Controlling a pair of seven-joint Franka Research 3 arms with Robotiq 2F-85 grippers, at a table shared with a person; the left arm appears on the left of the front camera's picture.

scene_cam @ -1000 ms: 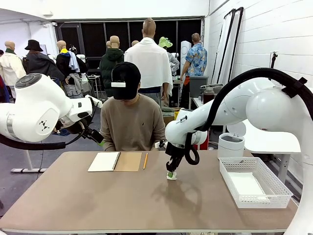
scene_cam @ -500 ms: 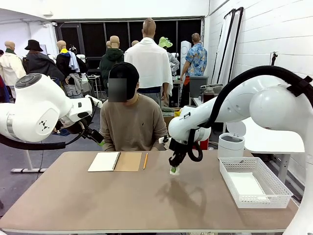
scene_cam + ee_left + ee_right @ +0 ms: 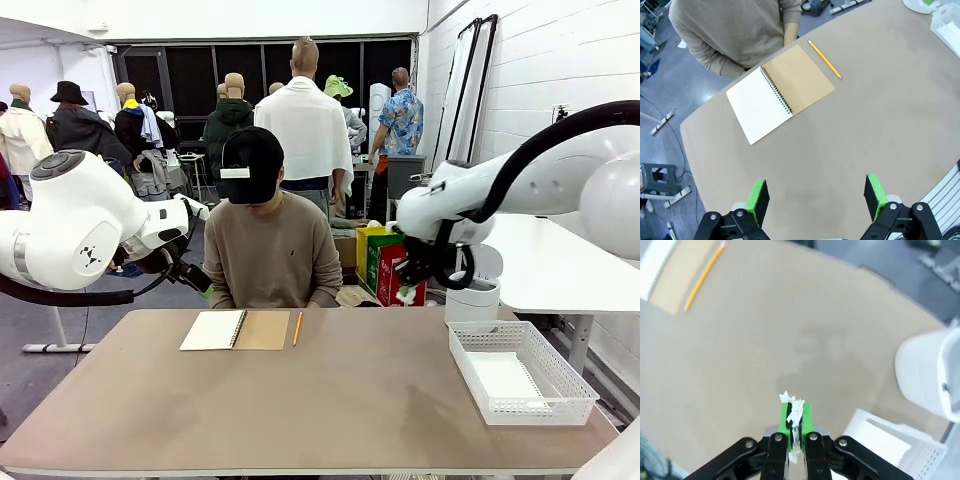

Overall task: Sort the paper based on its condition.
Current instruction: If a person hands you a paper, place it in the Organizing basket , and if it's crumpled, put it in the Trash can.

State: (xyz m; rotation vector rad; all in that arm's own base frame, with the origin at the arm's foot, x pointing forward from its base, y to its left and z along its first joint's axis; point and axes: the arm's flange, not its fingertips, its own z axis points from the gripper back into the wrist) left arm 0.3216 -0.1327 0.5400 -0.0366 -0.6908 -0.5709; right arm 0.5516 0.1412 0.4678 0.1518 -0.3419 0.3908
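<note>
A small crumpled scrap of white paper [image 3: 791, 401] is pinched between the green pads of my right gripper [image 3: 795, 414], which is shut on it. From the front, the right gripper [image 3: 407, 290] hangs high above the table's far right edge, with the paper scrap [image 3: 403, 297] at its tip, just left of a white lidded bin [image 3: 472, 297]. My left gripper [image 3: 816, 196] is open with nothing in it, high over the table's left side. In the front view the left gripper [image 3: 200, 283] sits beside the person's arm.
An open spiral notebook [image 3: 235, 330] with a tan cover and a yellow pencil [image 3: 297, 328] lie at the far edge before the seated person. A white mesh basket [image 3: 560, 372] stands at the table's right end. The white bin [image 3: 927, 372] stands beyond it.
My right gripper has risen from low over the table's middle and swung right toward the white bin, carrying the crumpled paper. The left arm has stayed put.
</note>
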